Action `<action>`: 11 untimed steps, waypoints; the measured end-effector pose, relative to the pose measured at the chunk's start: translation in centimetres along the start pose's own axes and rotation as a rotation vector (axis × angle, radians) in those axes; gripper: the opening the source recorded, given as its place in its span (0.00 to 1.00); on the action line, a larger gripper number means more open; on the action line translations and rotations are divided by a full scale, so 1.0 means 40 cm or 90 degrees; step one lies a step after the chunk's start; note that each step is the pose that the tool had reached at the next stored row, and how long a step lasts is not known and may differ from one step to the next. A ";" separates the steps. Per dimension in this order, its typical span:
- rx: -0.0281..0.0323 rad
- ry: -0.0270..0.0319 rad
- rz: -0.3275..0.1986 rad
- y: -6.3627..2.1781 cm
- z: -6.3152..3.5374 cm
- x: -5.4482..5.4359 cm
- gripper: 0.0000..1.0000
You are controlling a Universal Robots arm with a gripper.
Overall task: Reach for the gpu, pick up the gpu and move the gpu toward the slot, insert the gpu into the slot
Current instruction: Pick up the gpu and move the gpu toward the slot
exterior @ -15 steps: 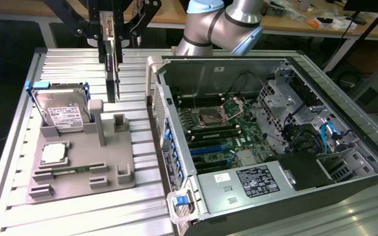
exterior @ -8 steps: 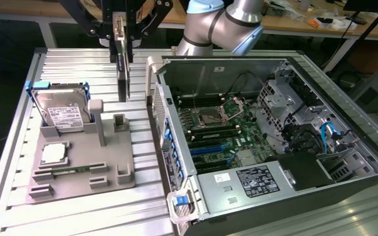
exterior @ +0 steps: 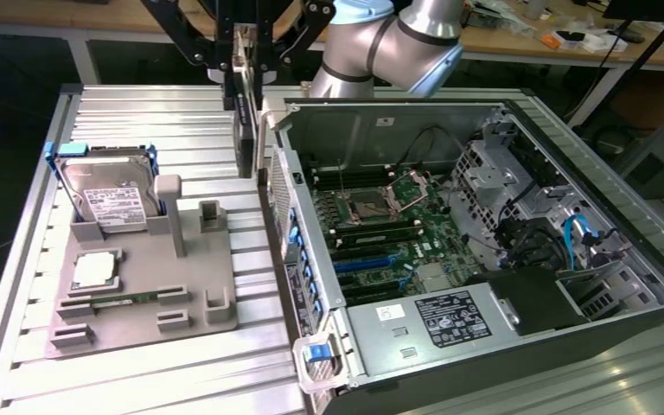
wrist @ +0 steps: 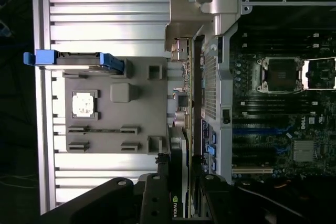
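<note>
— So, where is the gpu (exterior: 243, 130) right now?
— I see it hanging upright and edge-on, lifted clear of the table (exterior: 170, 112). It is near the table's edge at the top of the exterior view, just beside a corner of the computer case (exterior: 424, 130).
— And the hand?
— My gripper (exterior: 243, 62) pinches the card's upper end. Its black fingers (wrist: 155, 195) press either side, partway closed with the card between them.
— The slot?
— I see the slot (exterior: 369, 259) on the motherboard (exterior: 424, 220) inside the case, well apart from the card. The grey fixture (exterior: 136, 316) holding the hard drive (exterior: 107, 194) sits toward the table's edge on the exterior view's left.
</note>
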State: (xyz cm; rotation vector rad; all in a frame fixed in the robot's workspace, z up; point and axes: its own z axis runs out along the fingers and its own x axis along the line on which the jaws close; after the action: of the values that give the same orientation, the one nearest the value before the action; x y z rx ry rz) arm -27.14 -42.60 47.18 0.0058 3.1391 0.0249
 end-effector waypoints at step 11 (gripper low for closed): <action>0.0000 0.0004 0.000 0.000 0.002 -0.109 0.27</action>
State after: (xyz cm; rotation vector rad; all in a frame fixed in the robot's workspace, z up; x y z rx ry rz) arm -22.78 -42.60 47.10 0.0058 3.1397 0.0249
